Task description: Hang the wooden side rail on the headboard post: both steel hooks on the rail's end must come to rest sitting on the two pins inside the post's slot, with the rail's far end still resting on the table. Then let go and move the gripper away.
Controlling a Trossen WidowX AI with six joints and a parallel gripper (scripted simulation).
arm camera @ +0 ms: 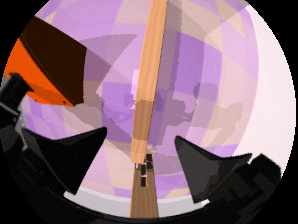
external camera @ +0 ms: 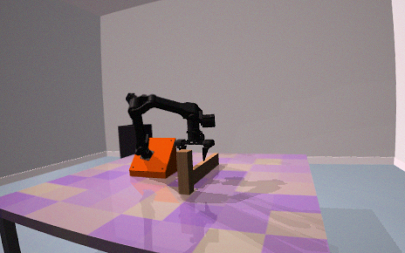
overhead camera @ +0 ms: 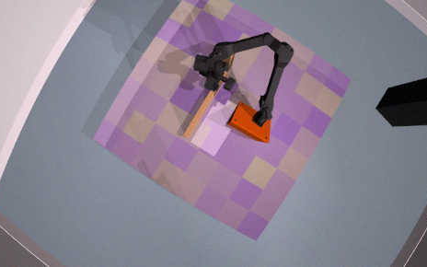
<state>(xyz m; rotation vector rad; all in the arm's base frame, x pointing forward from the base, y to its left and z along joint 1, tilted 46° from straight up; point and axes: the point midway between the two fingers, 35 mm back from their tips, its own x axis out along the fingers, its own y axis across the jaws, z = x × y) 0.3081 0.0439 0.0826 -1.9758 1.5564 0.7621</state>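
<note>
"Looking down past the gripper [overhead camera: 220, 86] [external camera: 194, 153] [arm camera: 141, 133]: holding anything?"

"Nothing at all. Spread about as wide as possible, fingers pointing down, one to either side of the rail's line, above the table [overhead camera: 258, 203] [external camera: 87, 214] [arm camera: 235, 30]."

"And the wooden side rail [overhead camera: 200, 112] [external camera: 207, 167] [arm camera: 154, 65]?"

"Stretching away from the upright headboard post [overhead camera: 231, 60] [external camera: 185, 172] [arm camera: 144, 202], near end right at the slotted face, far end low at the table."

"Hooks down on the pins?"

"Cannot tell; too small and dark at the joint."

"And the orange wedge [overhead camera: 249, 123] [external camera: 159, 154] [arm camera: 30, 70]?"

"Standing off to one side of the rail, apart from it, carrying the foot of the black arm [overhead camera: 278, 75] [external camera: 168, 105]."
</note>
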